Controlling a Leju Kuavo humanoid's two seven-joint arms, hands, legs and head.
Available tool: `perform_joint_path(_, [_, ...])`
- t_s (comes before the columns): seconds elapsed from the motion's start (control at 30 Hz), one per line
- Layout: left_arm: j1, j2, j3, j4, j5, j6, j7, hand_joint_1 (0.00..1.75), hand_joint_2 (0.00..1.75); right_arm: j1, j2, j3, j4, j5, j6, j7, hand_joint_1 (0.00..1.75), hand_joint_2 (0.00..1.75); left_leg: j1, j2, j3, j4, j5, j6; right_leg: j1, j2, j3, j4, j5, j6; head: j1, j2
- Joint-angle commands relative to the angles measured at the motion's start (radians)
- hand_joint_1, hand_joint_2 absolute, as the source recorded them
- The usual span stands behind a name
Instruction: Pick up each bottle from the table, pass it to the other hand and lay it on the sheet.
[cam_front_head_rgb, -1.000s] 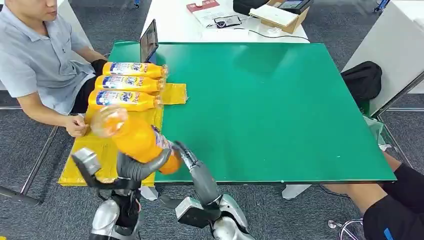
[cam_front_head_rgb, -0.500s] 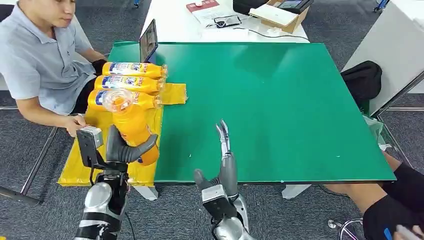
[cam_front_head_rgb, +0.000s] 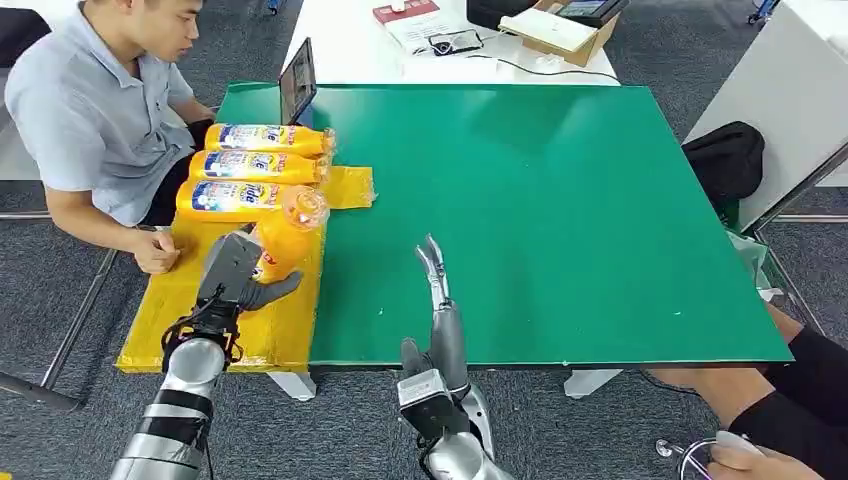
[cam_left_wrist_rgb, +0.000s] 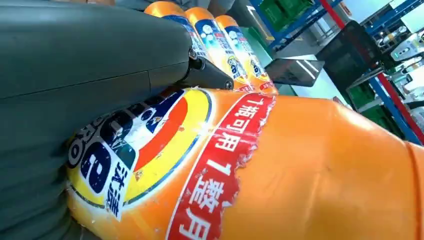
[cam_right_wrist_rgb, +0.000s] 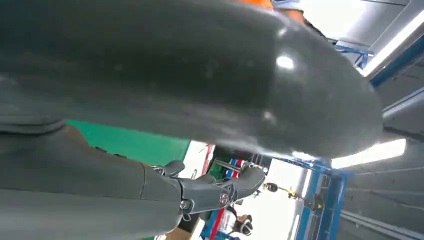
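My left hand (cam_front_head_rgb: 233, 275) grips an orange bottle (cam_front_head_rgb: 285, 235) low over the yellow sheet (cam_front_head_rgb: 205, 310), its clear cap toward the table's middle. Up close its torn label and orange body (cam_left_wrist_rgb: 300, 165) sit against my grey hand (cam_left_wrist_rgb: 75, 65). Three more orange bottles (cam_front_head_rgb: 250, 165) lie side by side on the sheet just beyond it. My right hand (cam_front_head_rgb: 440, 300) stands open over the green table's near edge, fingers (cam_right_wrist_rgb: 215, 192) straight and holding nothing.
A seated person (cam_front_head_rgb: 95, 120) at the table's left rests a hand (cam_front_head_rgb: 155, 250) on the sheet beside my left hand. A tablet (cam_front_head_rgb: 297, 82) stands behind the bottles. The green table (cam_front_head_rgb: 560, 220) stretches to the right. A black bag (cam_front_head_rgb: 727, 160) lies on the floor.
My left hand has carried the bottle forward and down to the sheet, tilting it from upright toward lying. My right hand was already open a second ago and now stays open.
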Motion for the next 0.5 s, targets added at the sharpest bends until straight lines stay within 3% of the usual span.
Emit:
perform_joint_path(0.03, [-0.057,0.043,-0.031,0.09,0.0,0.001,0.005,1.68,1.75,-0.035,-0.03,0.022,0.024,-0.007,0.003,0.001,0.0,0.0,0.0,0.0,0.002,-0.001,0.0,0.0,0.0,0.0,0.002,-0.001,0.0,-0.001,0.0,0.0])
perform_joint_path(0.1, [-0.057,0.043,-0.031,0.09,0.0,0.001,0.005,1.68,1.75,-0.035,-0.03,0.022,0.024,-0.007,0.003,0.001,0.0,0.0,0.0,0.0,0.004,0.0,-0.001,-0.001,0.0,0.0,0.003,0.0,-0.001,-0.002,0.0,0.0])
perform_joint_path(0.17, [-0.085,0.083,-0.069,0.147,-0.184,0.063,0.05,1.68,1.75,-0.033,-0.031,0.027,0.012,-0.009,0.01,0.001,0.0,0.0,0.0,0.0,0.003,0.0,-0.001,-0.001,0.0,0.0,0.002,0.0,-0.001,-0.001,0.0,0.0])
perform_joint_path(0.3, [-0.257,0.157,-0.079,0.484,-0.426,0.068,0.083,1.75,1.75,-0.048,-0.02,0.031,0.017,-0.023,0.028,0.001,0.0,0.0,0.001,-0.001,0.005,0.0,-0.001,-0.001,0.001,-0.001,0.005,0.0,-0.002,-0.002,0.0,0.0])
perform_joint_path(0.5, [-0.281,0.127,-0.106,0.65,-0.565,0.117,0.113,1.75,1.75,-0.038,-0.018,0.03,0.047,-0.029,0.069,0.001,0.0,0.0,0.001,0.001,0.006,-0.001,-0.001,-0.001,0.001,0.0,0.005,0.0,0.0,-0.005,0.0,0.0])
